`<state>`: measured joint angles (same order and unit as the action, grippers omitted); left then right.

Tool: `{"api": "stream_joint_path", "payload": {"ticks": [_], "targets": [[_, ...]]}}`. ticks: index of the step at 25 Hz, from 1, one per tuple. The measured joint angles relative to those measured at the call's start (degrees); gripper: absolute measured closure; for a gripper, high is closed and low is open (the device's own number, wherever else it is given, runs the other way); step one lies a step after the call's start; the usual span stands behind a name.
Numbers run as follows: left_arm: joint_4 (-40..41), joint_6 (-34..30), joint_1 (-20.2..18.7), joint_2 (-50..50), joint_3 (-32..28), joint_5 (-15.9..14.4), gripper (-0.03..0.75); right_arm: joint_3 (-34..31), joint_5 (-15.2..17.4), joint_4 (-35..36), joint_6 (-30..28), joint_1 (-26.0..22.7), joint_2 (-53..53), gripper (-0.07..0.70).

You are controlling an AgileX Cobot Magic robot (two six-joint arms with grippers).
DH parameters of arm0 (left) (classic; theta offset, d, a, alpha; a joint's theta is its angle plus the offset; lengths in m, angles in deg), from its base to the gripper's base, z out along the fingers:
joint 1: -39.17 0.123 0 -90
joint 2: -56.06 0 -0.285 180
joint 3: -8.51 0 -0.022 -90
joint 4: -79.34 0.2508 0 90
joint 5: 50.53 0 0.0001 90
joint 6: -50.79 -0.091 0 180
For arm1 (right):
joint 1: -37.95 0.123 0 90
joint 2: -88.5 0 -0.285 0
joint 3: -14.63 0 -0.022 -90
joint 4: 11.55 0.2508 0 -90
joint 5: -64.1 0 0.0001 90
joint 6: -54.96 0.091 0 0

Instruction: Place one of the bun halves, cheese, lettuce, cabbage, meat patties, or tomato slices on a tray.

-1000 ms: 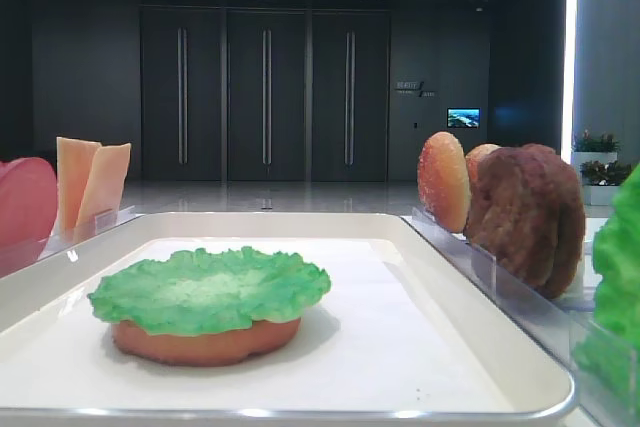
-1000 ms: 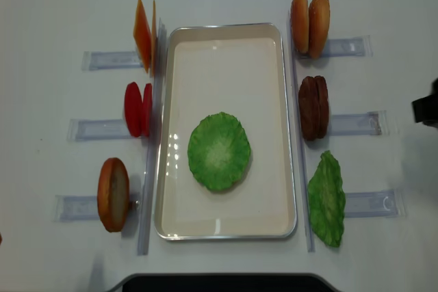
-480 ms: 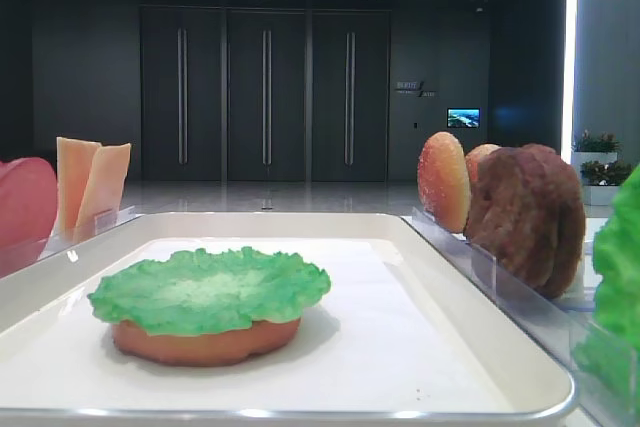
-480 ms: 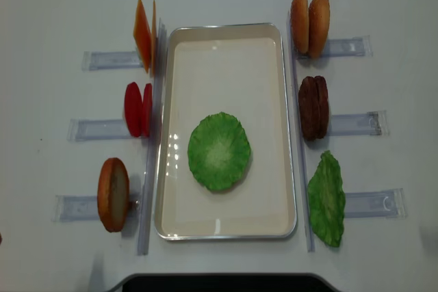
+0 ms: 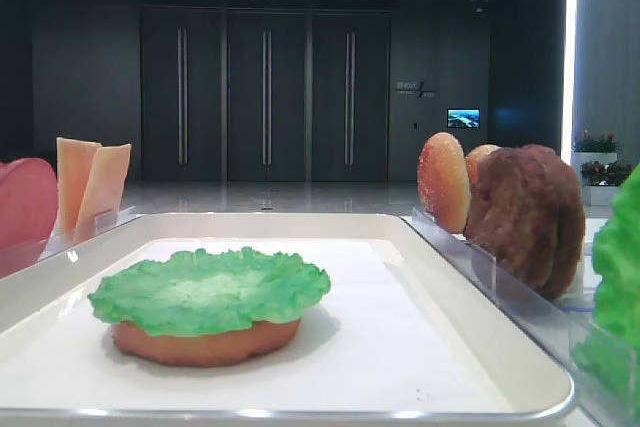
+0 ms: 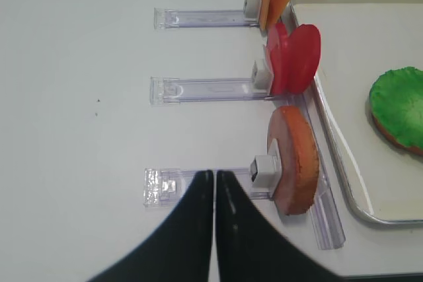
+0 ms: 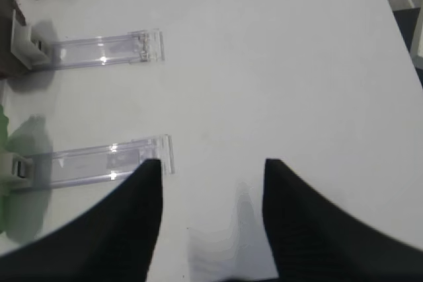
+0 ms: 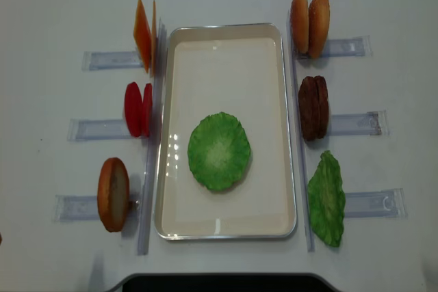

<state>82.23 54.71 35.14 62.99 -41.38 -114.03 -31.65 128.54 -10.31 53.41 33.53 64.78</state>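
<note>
**A:** Overhead view first: your tray (image 8: 226, 39) sits mid-bench, and the lettuce (image 8: 219, 151) already lies flat on a bun half (image 5: 205, 340) in its lower middle. The low side view shows the leaf draped over the bun, covering it to past the edge.

**B:** So where do you stand?

**A:** Two layers are down, by my reading. The rest wait on edge in clear racks (image 8: 106, 59) along both long sides of the tray, probably so your hand can take one disc without disturbing its neighbour. On the left: cheese (image 8: 143, 34), tomato slices (image 8: 137, 109), a lone bun half (image 8: 113, 193). On the right: two bun halves (image 8: 309, 23), patties (image 8: 313, 107), and the leafy green clump (image 8: 326, 198).

**B:** And your hands?

**A:** Neither shows from overhead; both hang outside the racks. Your left hand (image 6: 215, 193) has its fingers pressed together, empty, above the bench just beside the outer end of the lone bun's rack. Your right hand (image 7: 211, 183) has its fingers apart with bare bench between them, at the outer end of the clump's rack.

**B:** Next?

**A:** A patty looks the likely pick; the right hand would have to travel inward and grip across a disc's faces.
</note>
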Motion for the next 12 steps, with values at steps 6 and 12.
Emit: {"api": "stream_joint_path", "payload": {"ticks": [6,12], "targets": [[0.00,0.00,0.00,0.00,0.00,0.00,0.716,-1.44,0.12,0.05,0.28,0.00,4.73,0.309],[0.00,0.00,0.00,0.00,0.00,0.00,0.716,-1.44,0.12,0.11,0.28,0.00,10.36,0.316]]}}
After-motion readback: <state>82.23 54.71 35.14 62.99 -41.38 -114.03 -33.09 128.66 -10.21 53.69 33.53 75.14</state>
